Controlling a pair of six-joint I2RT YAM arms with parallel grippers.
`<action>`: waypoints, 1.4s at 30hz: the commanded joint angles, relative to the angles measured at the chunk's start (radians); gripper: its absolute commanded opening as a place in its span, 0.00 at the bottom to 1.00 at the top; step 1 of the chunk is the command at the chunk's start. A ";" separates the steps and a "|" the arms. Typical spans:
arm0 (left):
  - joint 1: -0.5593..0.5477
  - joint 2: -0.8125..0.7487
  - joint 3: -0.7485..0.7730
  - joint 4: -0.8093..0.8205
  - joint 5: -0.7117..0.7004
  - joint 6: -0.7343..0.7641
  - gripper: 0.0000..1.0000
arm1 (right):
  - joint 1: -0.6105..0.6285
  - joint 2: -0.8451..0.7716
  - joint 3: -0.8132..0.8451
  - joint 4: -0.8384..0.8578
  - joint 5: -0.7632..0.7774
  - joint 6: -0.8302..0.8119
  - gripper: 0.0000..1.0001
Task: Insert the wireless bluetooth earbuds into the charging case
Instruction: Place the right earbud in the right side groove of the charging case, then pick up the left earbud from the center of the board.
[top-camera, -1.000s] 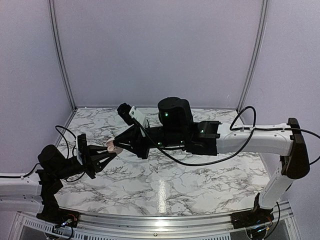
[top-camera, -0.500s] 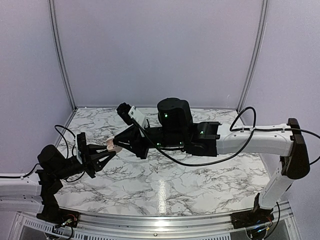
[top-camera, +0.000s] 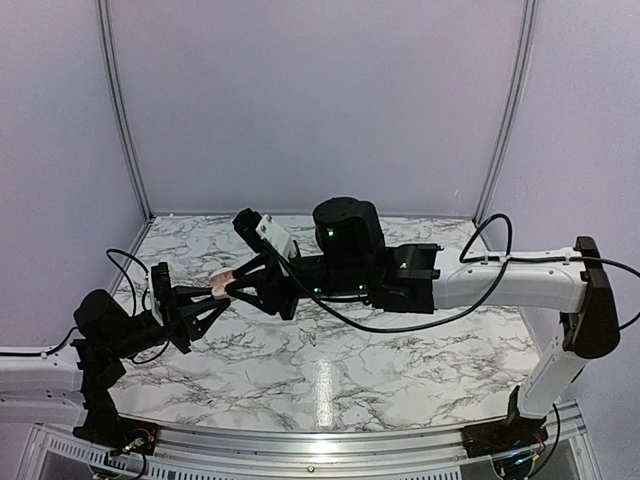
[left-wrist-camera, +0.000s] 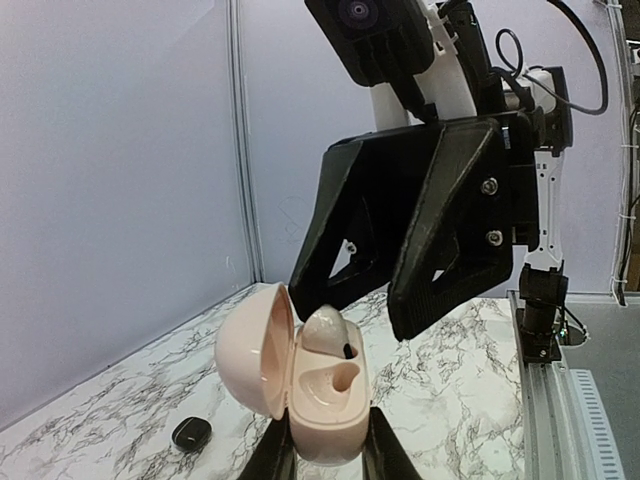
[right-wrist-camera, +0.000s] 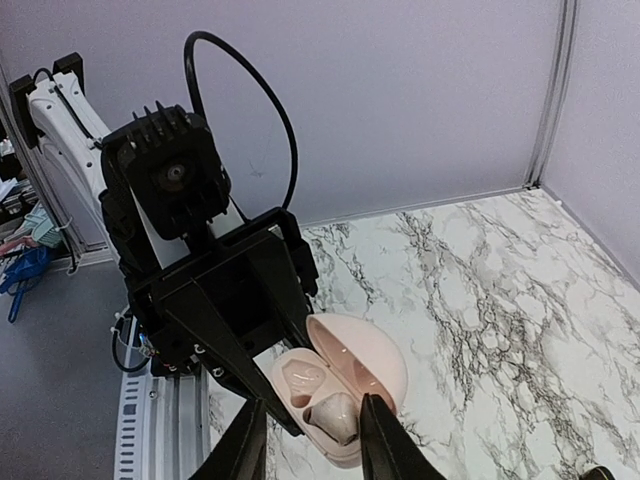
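My left gripper (left-wrist-camera: 325, 448) is shut on the charging case (left-wrist-camera: 320, 400), a pale pink pebble held upright above the table with its lid open to the left. A pale glossy earbud with a black tip (left-wrist-camera: 333, 333) sits in the far well. The near well (left-wrist-camera: 345, 378) is empty. My right gripper (left-wrist-camera: 350, 318) reaches in from the right, its fingers apart on either side of that earbud (right-wrist-camera: 338, 415). From above, the case (top-camera: 222, 282) is where both grippers meet, left of centre. I see no tiny black earbud that I can name for sure.
A small black rounded object (left-wrist-camera: 190, 433) lies on the marble table (left-wrist-camera: 460, 400) below and left of the case; I cannot tell what it is. The right arm (top-camera: 400, 275) stretches across the table's middle. Purple walls stand close on the left and behind.
The left gripper and the case have moved slightly up together. The left gripper keeps its grip on the case.
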 joint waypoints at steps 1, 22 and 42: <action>-0.004 -0.009 0.015 0.051 -0.011 -0.005 0.00 | 0.010 -0.046 0.023 -0.005 0.020 -0.015 0.35; -0.003 0.009 0.038 -0.025 -0.161 -0.095 0.00 | -0.285 -0.105 -0.119 -0.173 0.029 0.023 0.37; -0.002 0.031 0.044 -0.067 -0.166 -0.110 0.00 | -0.310 0.264 -0.002 -0.486 -0.034 -0.052 0.33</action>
